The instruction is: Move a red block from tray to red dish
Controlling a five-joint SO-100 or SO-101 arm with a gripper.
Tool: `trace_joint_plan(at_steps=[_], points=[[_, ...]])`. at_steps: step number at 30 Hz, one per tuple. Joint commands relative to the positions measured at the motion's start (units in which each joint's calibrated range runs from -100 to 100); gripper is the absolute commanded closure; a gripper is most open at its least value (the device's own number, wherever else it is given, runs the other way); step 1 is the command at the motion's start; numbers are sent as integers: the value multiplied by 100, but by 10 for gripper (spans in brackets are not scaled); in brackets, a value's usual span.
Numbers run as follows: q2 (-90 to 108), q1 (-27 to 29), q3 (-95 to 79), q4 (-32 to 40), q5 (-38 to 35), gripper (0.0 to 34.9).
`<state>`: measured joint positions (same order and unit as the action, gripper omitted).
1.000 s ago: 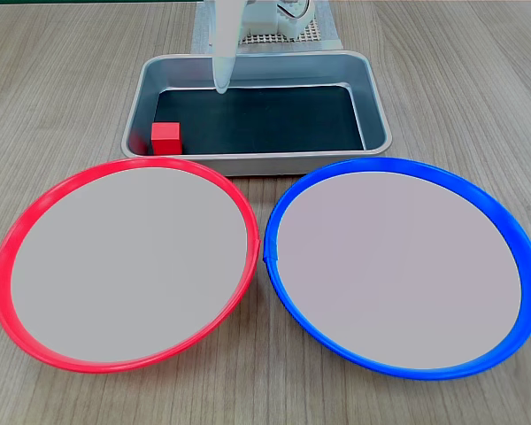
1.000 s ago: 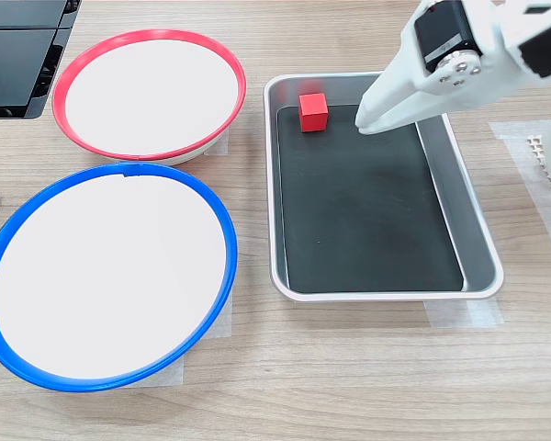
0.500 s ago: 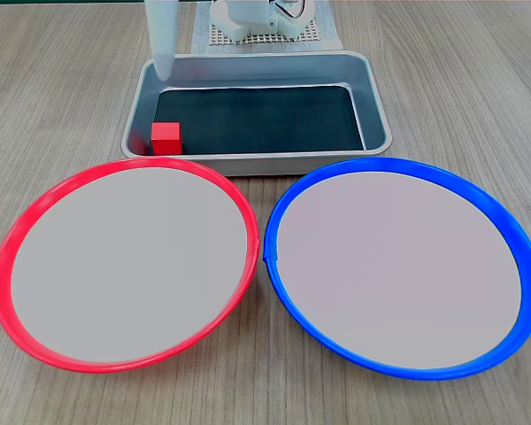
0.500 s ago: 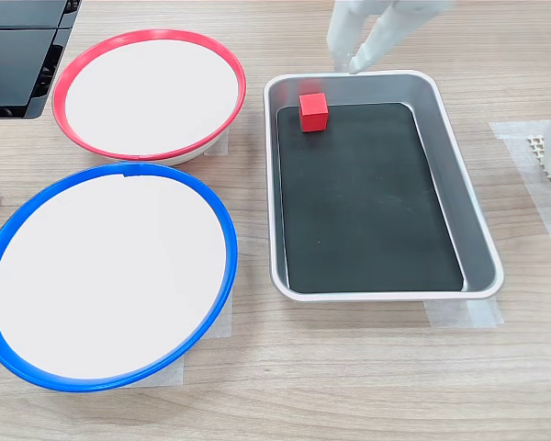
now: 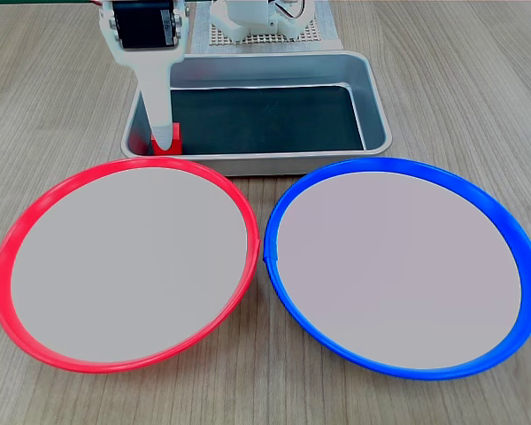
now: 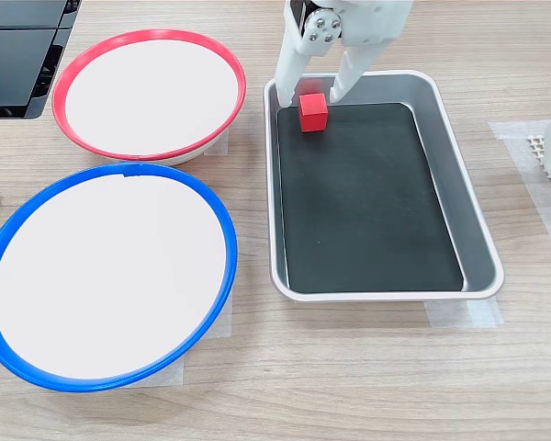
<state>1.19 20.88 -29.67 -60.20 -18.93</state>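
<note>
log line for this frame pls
phase: pre-grasp | gripper: open, fingers straddling red block | block: in tray corner nearest red dish | red dish: nothing in it

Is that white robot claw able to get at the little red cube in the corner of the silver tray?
Probably yes: the open gripper straddles the small red cube, nothing lies between, though the silver metal tray wall sits close.

Robotics lab bench, by all signs: pale wood-grain tabletop (image 6: 349, 367), silver tray (image 6: 477, 248) fixed with clear tape (image 6: 464, 314), white 3D-printed arm (image 5: 146, 35) with exposed black servo, bolted onto perforated base plate (image 5: 265, 35); dark equipment (image 6: 18, 55) at the second exterior view's left edge.
</note>
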Motion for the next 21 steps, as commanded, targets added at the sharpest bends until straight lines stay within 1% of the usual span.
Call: trace_joint_plan(at_steps=[1, 2, 3, 6, 9, 11, 15, 17, 21], points=[[-98, 90, 41, -35, -73, 175], [-124, 72, 13, -18, -83, 182], [-158, 53, -14, 6, -83, 197], [-277, -4, -14, 39, -39, 250], [-337, -41, 13, 72, 5, 296], [-345, -70, 32, 72, 24, 346], [-55, -192, 141, -266, 10, 347], [414, -418, 250, -604, 10, 347], [1036, -710, 669, -737, 127, 347]])
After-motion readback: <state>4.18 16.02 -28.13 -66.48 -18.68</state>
